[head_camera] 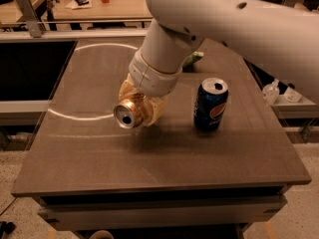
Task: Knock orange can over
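The orange can (127,116) lies on its side in my gripper (141,108), its silver top facing the camera. The tan fingers (155,110) are shut around the can's body. The can hangs low over the middle of the dark table (99,153), with its shadow just beneath; I cannot tell whether it touches the surface. The large white arm (164,54) reaches down from the upper right and hides the rest of the can.
A blue Pepsi can (211,104) stands upright a short way right of the gripper. A green bag (192,59) peeks out behind the arm at the table's back. Small bottles (271,91) sit off the table's right side. Another table (89,4) stands behind.
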Robot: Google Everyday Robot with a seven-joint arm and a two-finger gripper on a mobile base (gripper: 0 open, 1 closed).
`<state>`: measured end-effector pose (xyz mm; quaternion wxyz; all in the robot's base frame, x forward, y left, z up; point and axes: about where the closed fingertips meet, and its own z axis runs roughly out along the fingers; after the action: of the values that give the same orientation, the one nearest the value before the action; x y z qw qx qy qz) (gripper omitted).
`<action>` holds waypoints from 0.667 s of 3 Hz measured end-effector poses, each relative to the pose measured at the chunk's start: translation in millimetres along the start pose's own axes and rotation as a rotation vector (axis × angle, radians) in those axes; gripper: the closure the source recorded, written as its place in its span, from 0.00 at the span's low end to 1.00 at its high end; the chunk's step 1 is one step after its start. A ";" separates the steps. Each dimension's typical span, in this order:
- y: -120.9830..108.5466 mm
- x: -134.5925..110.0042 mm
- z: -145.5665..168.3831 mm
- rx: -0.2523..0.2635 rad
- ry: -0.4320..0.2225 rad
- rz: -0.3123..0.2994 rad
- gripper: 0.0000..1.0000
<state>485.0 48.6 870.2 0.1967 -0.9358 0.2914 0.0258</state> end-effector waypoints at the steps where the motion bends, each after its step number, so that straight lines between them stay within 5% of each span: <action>1: 6.2 -5.7 9.9 0.014 0.013 -0.086 1.00; 2: 10.3 -9.1 16.4 0.010 0.028 -0.165 1.00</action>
<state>472.8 52.0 852.9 0.1990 -0.9559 0.2161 -0.0048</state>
